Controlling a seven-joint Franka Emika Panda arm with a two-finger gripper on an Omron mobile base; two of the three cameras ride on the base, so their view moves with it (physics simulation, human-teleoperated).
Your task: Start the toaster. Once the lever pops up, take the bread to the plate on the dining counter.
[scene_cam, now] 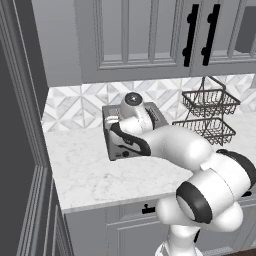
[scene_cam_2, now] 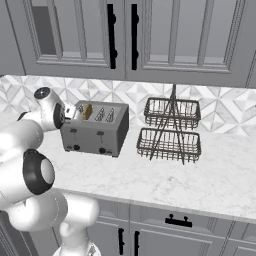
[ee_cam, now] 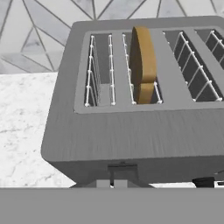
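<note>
The bread point(ee_cam: 143, 65) sits high in the toaster point(ee_cam: 131, 131), its lever not yet down, jaws shut tight on nothing.

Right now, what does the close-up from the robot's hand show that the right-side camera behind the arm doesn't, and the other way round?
Hand view alone: a slanting look down into the toaster's wire-lined slots, with the bread standing upright in the second slot from the left.

Right base view alone: the two-tier wire basket stand, the wall cabinets, the drawers under the worktop, and both front levers.

Both: the grey toaster, the bread, the white marble worktop and the patterned wall tiles.
</note>
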